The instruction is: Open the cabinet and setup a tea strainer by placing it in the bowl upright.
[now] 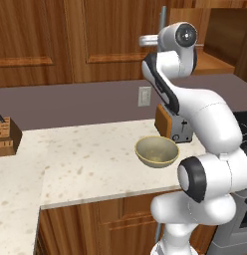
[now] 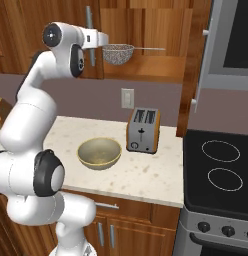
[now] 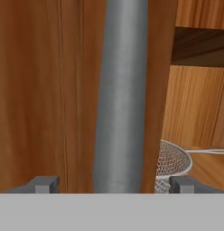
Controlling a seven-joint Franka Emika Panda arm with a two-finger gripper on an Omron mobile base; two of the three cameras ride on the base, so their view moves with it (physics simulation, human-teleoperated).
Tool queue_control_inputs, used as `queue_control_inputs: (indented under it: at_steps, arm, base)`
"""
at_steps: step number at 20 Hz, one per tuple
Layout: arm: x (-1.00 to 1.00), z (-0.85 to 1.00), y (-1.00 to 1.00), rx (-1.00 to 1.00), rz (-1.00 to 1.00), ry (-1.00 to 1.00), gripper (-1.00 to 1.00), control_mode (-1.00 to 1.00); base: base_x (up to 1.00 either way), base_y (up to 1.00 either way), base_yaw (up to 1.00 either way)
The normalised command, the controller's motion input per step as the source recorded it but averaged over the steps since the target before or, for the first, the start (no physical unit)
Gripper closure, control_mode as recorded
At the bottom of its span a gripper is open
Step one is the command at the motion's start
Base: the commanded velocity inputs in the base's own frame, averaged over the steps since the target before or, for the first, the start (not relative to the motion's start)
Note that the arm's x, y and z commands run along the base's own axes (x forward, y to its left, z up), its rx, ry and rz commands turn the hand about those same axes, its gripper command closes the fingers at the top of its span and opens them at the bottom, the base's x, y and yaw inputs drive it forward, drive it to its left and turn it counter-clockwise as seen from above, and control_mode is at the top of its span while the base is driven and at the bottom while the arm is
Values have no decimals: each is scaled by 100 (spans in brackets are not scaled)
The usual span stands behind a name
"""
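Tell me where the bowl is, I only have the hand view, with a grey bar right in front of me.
Observer: The bowl sits empty on the counter below the arm, just left of the toaster.
Operator: Is that strainer beside me on a shelf?
Observer: Yes. The strainer rests on the bottom shelf of the open cabinet, its long thin handle pointing towards the stove side.
Operator: Anything between the shelf and the bowl?
Observer: Just a wall outlet, flat on the wall behind the counter.
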Motion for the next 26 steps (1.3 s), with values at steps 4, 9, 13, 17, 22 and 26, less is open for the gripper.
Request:
queue_control_inputs:
  at_steps: [4, 9, 13, 17, 22, 26]
  arm:
    - [36, -2, 0, 0, 5, -4, 100, -100]
    - [39, 0, 0, 0, 7, -2, 100, -100]
    - [23, -3, 0, 0, 6, -2, 100, -100]
    - [10, -2, 0, 0, 3, -2, 100, -100]
    - [-2, 0, 0, 0, -1, 0, 100, -100]
    - [-20, 0, 16, 0, -14, 1, 100, -100]
  base:
    - [0, 0, 0]
    - [0, 0, 0]
    - [0, 0, 0]
    - [0, 0, 0]
    - [0, 0, 0]
    - [0, 0, 0]
